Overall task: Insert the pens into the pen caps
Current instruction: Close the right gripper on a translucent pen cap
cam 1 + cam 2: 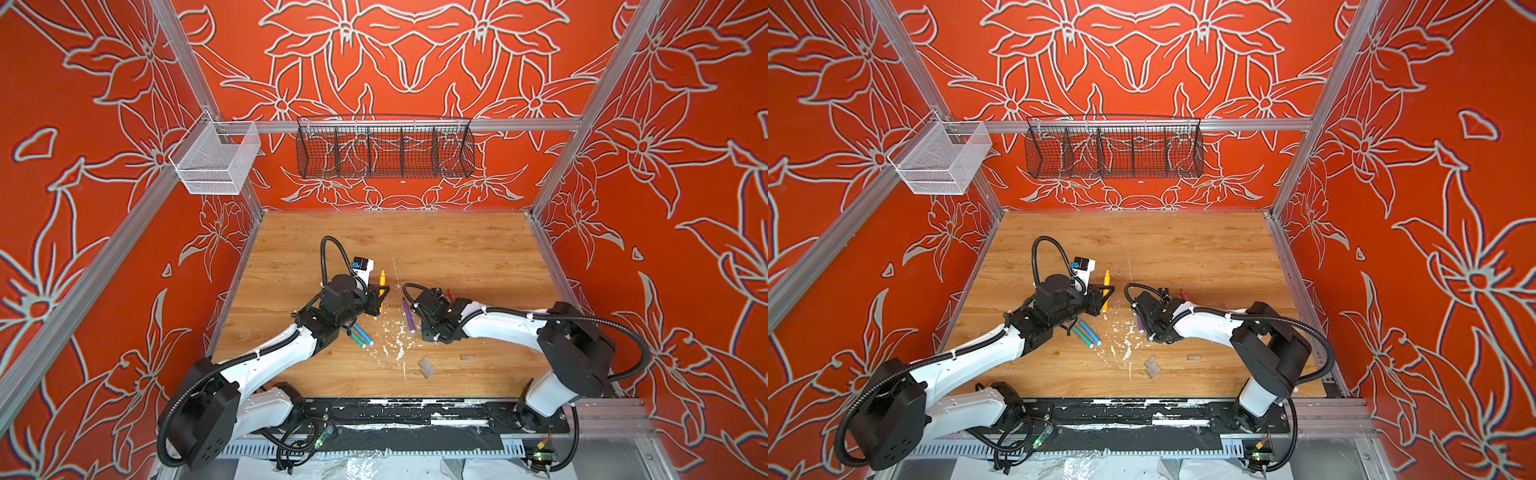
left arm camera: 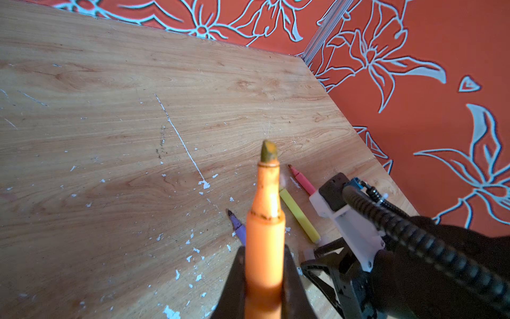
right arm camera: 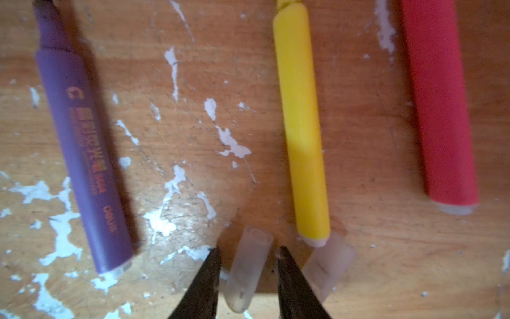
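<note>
Clear cap (image 3: 245, 272) lies between right gripper's (image 3: 249, 250) parted jaws (seemingly untouched); left gripper (image 2: 263, 250) clamps orange pen (image 2: 265, 218).

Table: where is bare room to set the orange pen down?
Bare: the far half of the table, from the orange pen to the back wall. Crowded: the middle, with the purple pen, blue pen, green pen and white flecks; pen caps lie toward the front edge.
</note>
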### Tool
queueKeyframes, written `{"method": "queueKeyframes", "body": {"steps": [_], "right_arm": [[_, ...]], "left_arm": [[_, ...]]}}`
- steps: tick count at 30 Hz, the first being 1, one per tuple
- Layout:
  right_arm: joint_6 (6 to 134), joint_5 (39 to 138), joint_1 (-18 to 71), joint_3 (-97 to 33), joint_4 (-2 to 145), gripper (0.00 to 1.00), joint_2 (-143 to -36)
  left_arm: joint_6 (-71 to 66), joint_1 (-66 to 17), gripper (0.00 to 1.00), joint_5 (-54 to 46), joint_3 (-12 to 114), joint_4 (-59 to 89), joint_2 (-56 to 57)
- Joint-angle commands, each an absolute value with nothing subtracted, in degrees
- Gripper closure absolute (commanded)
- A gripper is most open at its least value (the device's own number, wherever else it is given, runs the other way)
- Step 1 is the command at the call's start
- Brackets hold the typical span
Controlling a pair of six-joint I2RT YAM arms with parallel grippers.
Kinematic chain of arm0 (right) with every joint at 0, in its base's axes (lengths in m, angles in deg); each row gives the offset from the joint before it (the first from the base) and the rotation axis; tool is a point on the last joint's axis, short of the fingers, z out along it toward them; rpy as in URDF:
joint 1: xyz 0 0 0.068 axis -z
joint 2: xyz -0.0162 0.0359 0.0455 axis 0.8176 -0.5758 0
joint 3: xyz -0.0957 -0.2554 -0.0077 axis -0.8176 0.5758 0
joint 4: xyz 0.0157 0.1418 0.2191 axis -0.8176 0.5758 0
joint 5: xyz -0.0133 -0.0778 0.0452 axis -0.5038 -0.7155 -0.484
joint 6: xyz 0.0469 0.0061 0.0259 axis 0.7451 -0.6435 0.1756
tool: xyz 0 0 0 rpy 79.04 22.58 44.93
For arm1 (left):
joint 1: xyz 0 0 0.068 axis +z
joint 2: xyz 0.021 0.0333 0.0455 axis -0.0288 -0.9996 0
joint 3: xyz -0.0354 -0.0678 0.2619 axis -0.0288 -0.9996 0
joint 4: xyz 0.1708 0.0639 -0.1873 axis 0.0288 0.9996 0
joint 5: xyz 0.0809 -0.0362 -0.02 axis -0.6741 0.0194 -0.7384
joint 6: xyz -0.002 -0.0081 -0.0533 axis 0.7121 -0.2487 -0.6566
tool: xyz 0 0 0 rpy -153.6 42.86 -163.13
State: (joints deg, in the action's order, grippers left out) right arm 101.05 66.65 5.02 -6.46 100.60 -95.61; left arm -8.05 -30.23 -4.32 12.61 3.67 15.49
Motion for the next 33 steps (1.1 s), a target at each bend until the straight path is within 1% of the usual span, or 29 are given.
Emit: {"method": "queueKeyframes", "body": {"steps": [1,5,9,18,23,26,31,33], "right_arm": [[101.55,66.72,5.04,-7.23,101.24,0.66,-98.89],[101.57,66.22,5.09,-7.43,101.29,0.68,-99.75],[101.66,66.21,5.02,-7.00,101.24,0.74,-99.41],[102.27,65.92,5.02,-4.64,100.83,0.75,-97.67],[102.37,66.38,5.10,-3.87,100.00,0.84,-97.40],[102.79,67.00,5.29,-3.23,98.76,0.84,-96.67],[102.50,67.33,5.33,-3.46,98.82,0.85,-93.23],[102.50,66.91,5.41,-3.81,99.58,0.85,-90.98]], "left_arm": [[-7.56,-29.99,1.00,-4.40,12.77,2.60,16.45],[-7.26,-29.99,1.00,-3.95,12.90,2.91,16.46],[-7.45,-29.99,1.00,-3.77,12.52,2.00,16.79],[-7.83,-29.99,1.00,-5.14,12.32,2.44,17.51],[-10.06,-29.99,1.00,-6.60,10.39,-0.65,18.35],[-13.73,-29.84,1.00,-9.19,9.14,-1.16,19.21],[-15.69,-28.94,1.00,-5.85,6.69,-4.74,20.96],[-14.69,-28.93,1.00,-3.98,7.45,-3.36,21.18]]}}
